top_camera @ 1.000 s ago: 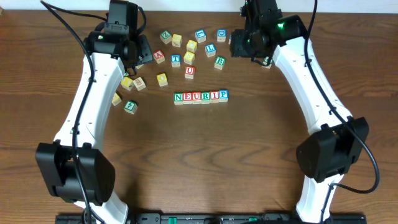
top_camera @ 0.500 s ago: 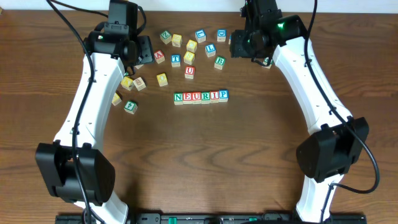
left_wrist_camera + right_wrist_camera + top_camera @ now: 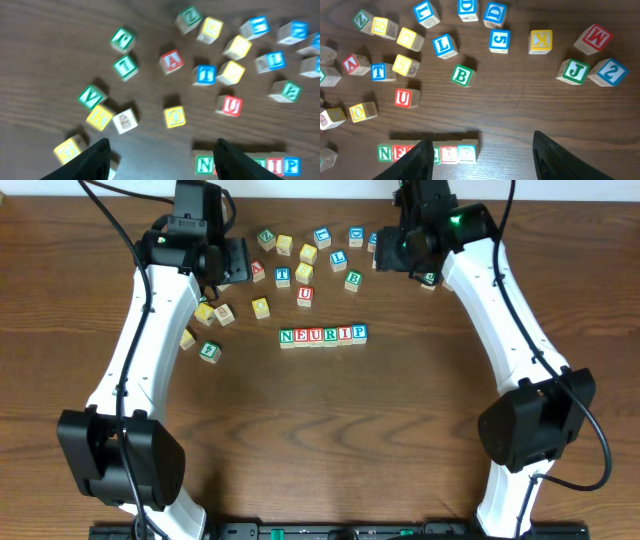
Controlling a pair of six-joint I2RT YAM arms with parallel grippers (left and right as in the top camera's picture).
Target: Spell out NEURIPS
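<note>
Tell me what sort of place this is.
Probably a robotics lab bench: two white robot arms at a dark wooden table, with small wooden alphabet cubes lined up and scattered on it.

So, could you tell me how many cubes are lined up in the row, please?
6, none hidden, in one central row, left to right overhead: N, E, U, R, I, P.

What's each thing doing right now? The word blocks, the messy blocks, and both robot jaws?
NEURIP row: six blocks side by side in a line, letters up, no S at the end yet.
Loose blocks: scattered behind the row, none held.
Left gripper: jaws open, empty.
Right gripper: jaws open, empty.
</note>
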